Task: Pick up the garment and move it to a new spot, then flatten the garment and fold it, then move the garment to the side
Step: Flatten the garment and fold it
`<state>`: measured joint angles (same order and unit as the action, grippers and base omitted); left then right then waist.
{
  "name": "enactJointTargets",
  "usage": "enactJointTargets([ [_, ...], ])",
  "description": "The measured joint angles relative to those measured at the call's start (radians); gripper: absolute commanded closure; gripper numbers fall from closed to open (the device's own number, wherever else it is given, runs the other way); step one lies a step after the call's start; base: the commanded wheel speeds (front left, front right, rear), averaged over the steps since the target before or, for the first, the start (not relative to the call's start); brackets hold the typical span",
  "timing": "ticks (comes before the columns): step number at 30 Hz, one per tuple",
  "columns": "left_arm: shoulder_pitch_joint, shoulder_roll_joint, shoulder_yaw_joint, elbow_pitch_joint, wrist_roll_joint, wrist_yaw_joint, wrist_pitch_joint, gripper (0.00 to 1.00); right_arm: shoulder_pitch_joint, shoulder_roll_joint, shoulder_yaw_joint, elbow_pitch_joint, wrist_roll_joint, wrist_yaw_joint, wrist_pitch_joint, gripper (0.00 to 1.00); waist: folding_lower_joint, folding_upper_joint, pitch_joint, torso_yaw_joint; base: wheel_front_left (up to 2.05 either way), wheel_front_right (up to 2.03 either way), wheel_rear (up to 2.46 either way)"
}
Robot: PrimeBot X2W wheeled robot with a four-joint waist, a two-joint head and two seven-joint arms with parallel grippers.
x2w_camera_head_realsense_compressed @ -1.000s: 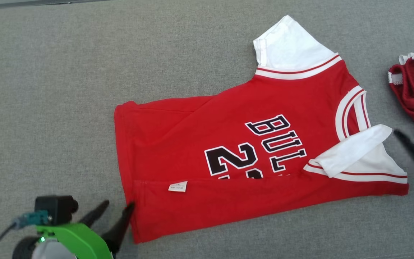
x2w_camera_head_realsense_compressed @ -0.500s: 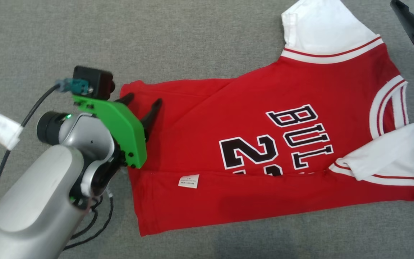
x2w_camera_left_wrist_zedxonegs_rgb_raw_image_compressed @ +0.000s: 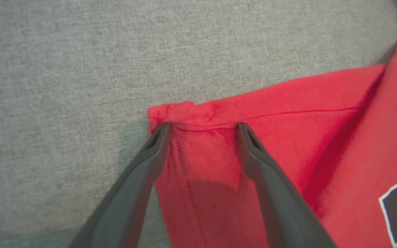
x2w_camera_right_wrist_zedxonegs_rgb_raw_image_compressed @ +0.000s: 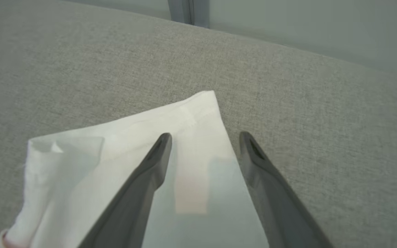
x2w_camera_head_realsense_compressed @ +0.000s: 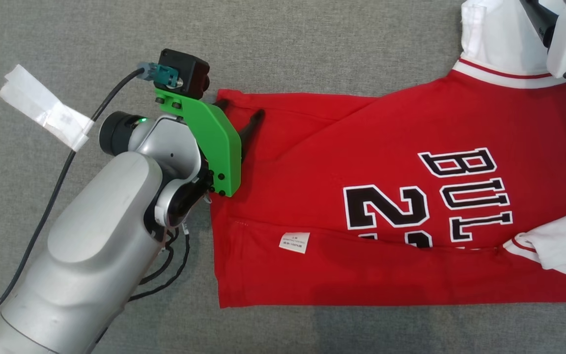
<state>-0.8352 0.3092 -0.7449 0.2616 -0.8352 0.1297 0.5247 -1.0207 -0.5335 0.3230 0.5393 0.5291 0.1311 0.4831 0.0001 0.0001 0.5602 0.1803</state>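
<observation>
Left gripper has come up from the lower left of the head view to the jersey hem corner at upper centre-left. Fingers spread, straddling that corner, tips at the cloth, nothing pinched yet

Right gripper has gone from the right edge to the upper right corner of the head view, over the white sleeve. Also spread, empty; in its wrist view one finger is over the sleeve and the other over bare grey surface just past the sleeve edge

The whole head view has slid too, so the camera moved. The jersey itself lies as before: flat on the grey surface, filling centre to right of frame, print up, lower long edge turned up over the bottom of the number with the label showing

Meaning, as a guess: both arms are now set on the two far corners, hem and sleeve, so the far-edge fold looks next. The near edge seems already folded. Grab not started

Counts:
- 1 jersey
- 2 white sleeves, second at lower right, crumpled
- 1 label
- 2 grippers
- 1 cable on the left arm with 1 tape tag
</observation>
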Motion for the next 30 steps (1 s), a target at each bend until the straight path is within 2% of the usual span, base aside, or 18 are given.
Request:
enactJointTargets([
  [2,-0.006,-0.009,-0.006,0.012,0.0,-0.011,-0.003,0.0,-0.008,0.004,0.008,0.032,0.005,0.0,-0.006,0.0,0.0,0.0,0.005,0.009,0.0,0.0,0.0],
  [3,-0.008,-0.012,-0.009,0.019,0.0,-0.016,-0.007,0.14,-0.009,0.007,0.013,0.046,0.009,0.0,-0.007,0.0,0.0,0.0,0.006,0.013,0.0,0.0,0.0],
  [4,-0.008,-0.016,-0.012,0.025,0.0,-0.017,-0.013,0.56,-0.009,0.01,0.02,0.057,0.017,0.0,-0.009,0.0,0.0,0.0,0.006,0.016,0.0,0.0,0.0],
  [5,-0.009,-0.018,-0.014,0.032,0.001,-0.022,-0.016,0.9,-0.009,0.011,0.029,0.064,0.025,-0.001,-0.009,0.0,0.0,0.0,0.006,0.018,0.0,0.0,0.0],
  [6,-0.01,-0.019,-0.015,0.039,0.002,-0.024,-0.017,1.0,-0.01,0.011,0.039,0.069,0.033,-0.001,-0.009,0.0,-0.0001,0.0,0.004,0.019,0.0,0.0,0.0],
  [7,-0.01,-0.019,-0.017,0.044,0.002,-0.026,-0.02,1.0,-0.011,0.01,0.047,0.072,0.042,-0.001,-0.009,0.0,-0.0001,0.0,0.004,0.02,0.0,0.0,0.0],
  [8,-0.01,-0.021,-0.019,0.05,0.002,-0.03,-0.024,1.0,-0.011,0.009,0.053,0.076,0.051,-0.001,-0.012,0.55,-0.0001,0.0,0.003,0.02,0.0,0.0,0.0],
  [9,-0.01,-0.023,-0.02,0.054,0.001,-0.033,-0.027,1.0,-0.012,0.01,0.059,0.078,0.062,-0.001,-0.021,1.0,-0.0001,0.0,0.002,0.019,0.0,0.0,0.0],
  [14,0.0,-0.023,-0.013,0.066,0.005,-0.04,-0.079,1.0,-0.014,0.013,0.086,0.093,0.109,0.001,-0.065,1.0,-0.0001,0.0,-0.004,0.011,0.0,0.0,0.0],
  [19,0.022,-0.015,0.007,0.049,0.011,-0.029,-0.139,1.0,-0.008,-0.006,0.109,0.078,0.146,0.0,-0.16,1.0,-0.0001,-0.0001,-0.022,-0.004,0.0,0.0,0.0],
  [30,0.159,0.057,0.045,-0.078,0.022,0.039,-0.232,1.0,0.154,-0.088,0.138,-0.084,0.284,0.0,-0.321,1.0,-0.0001,0.0,-0.111,-0.044,0.0,0.0,0.0],
])
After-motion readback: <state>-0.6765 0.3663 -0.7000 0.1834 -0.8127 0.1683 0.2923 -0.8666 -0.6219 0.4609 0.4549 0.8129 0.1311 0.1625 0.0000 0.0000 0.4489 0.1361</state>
